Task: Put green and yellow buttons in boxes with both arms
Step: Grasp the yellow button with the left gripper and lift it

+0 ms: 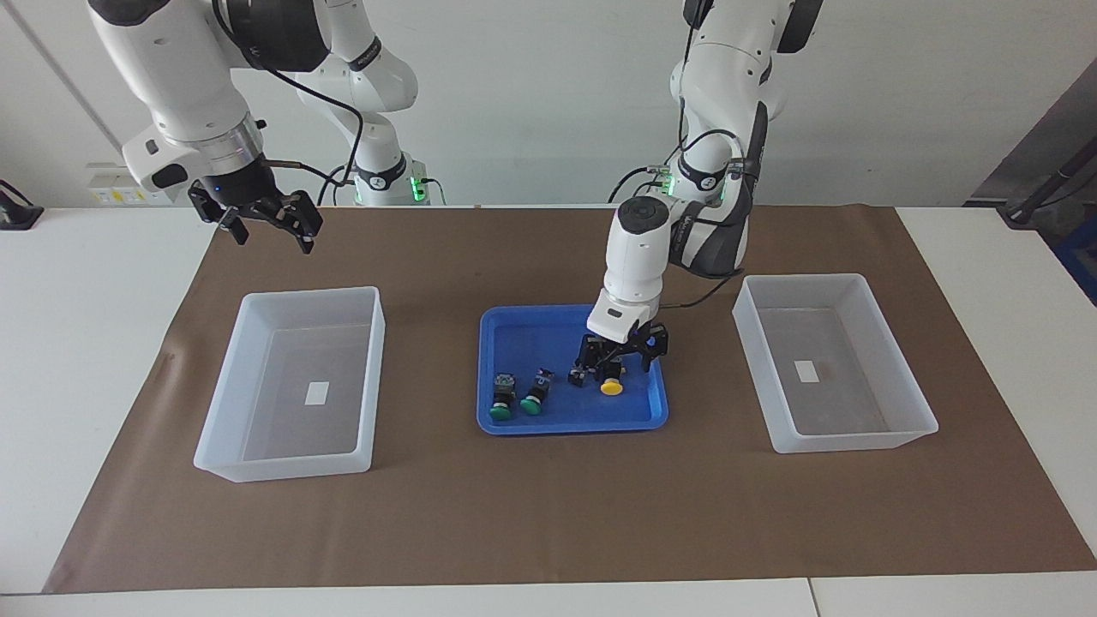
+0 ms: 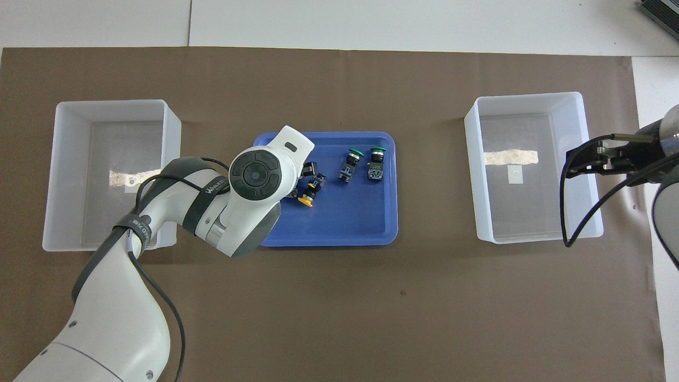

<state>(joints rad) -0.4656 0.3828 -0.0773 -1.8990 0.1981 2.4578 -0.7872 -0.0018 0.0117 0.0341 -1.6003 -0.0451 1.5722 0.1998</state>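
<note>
Open at yellow button [image 1: 611,386] in blue tray [image 1: 514,330], left gripper [image 1: 614,364]; right gripper [image 1: 267,224] spread, waiting.

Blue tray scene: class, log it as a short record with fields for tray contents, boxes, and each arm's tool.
tray: blue tray between two boxes
contents: two green buttons side by side; one yellow button seen; a second cannot be made out
boxes: two translucent boxes, no buttons inside
left tool: down in tray at yellow button, lift not shown
right tool: waiting, raised beside its box
</note>
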